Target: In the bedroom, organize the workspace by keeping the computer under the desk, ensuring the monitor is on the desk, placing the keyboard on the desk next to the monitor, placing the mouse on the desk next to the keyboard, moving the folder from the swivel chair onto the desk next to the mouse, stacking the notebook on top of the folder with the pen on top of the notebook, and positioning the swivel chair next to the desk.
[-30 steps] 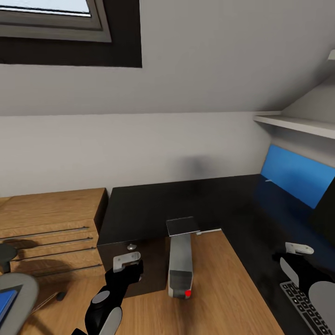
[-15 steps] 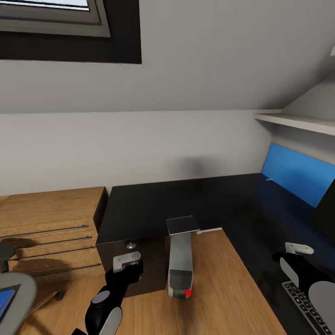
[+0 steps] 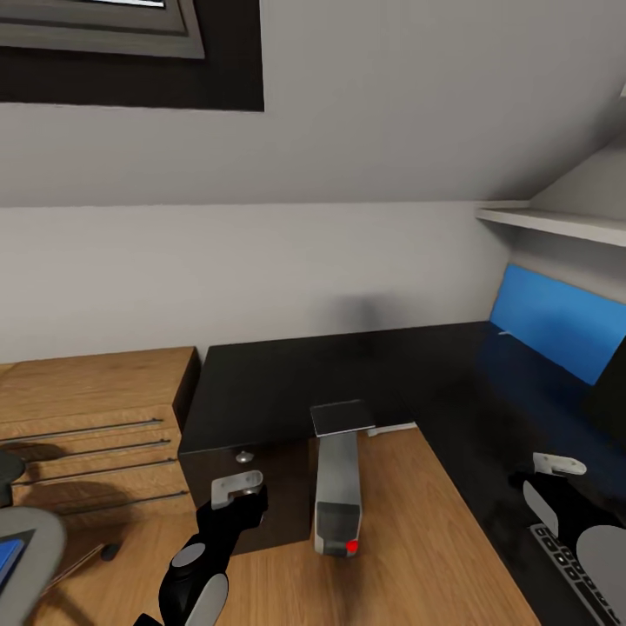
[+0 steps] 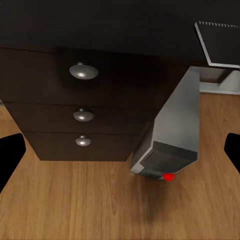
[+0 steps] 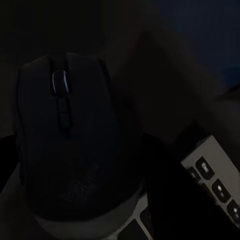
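The left gripper (image 3: 236, 489) hangs low over the wood floor (image 3: 417, 556), its jaws spread wide: in the left wrist view the two dark fingertips (image 4: 11, 155) sit far apart at the edges. Ahead of those jaws, and between them, stands the black desk's (image 3: 287, 382) drawer block (image 4: 75, 107) with three round silver knobs (image 4: 83, 71). Just off to one side of that line lies the silver-grey computer (image 3: 337, 496), standing upright on the floor with its red light facing the robot, its far end reaching under the desk edge. A thin dark notebook (image 3: 342, 419) with a pale edge rests on the desk right above it.

The right gripper (image 3: 556, 469) hovers over the desk's other wing. In the right wrist view, a black mouse (image 5: 70, 145) sits right under the jaws, very close, with the keyboard's (image 5: 210, 175) keys just beside it. That view is so dark I cannot tell whether the jaws are open or clamped, or whether they touch the mouse.

Beyond the right gripper, a blue panel (image 3: 556, 326) leans at the wall. Near the left arm, a grey swivel chair (image 3: 26, 543) peeks in beside a light-wood cabinet (image 3: 87, 426).
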